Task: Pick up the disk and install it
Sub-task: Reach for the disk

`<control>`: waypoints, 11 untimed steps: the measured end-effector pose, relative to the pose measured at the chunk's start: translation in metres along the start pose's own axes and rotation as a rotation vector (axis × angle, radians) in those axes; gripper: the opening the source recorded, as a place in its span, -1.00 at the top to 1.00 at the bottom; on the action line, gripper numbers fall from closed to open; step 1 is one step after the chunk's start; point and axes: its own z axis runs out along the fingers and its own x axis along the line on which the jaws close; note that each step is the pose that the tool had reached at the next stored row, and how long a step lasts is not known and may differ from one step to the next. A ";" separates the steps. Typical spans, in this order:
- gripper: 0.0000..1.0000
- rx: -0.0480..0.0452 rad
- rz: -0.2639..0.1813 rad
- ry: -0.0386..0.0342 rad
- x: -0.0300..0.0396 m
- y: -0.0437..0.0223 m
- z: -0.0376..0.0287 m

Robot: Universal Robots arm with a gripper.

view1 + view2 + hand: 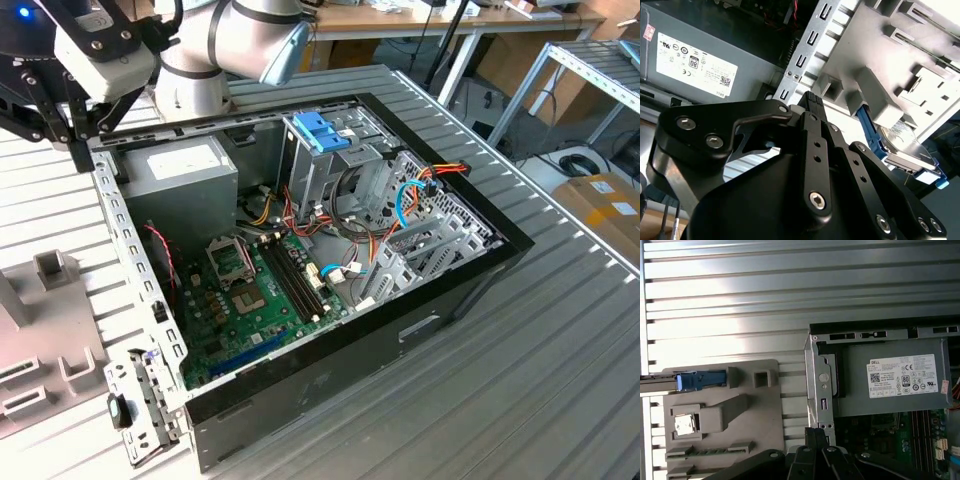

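While our gripper hovers over the corner of the open computer case, near the power supply, we see its fingers pressed together, gripping nothing. We find the disk apart from it, on the grey fixture plate beside the case.

Exterior view overlooks the open case; both wrist views share its power supply.

Open case — grey power supply
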 end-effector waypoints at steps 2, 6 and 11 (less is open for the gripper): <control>0.80 0.0000 0.000 0.0000 0.0026 -0.0002 -0.0001; 0.80 0.0000 0.000 0.0000 0.0080 -0.0006 -0.0002; 0.80 0.0000 0.000 0.0000 0.0137 -0.0010 -0.0004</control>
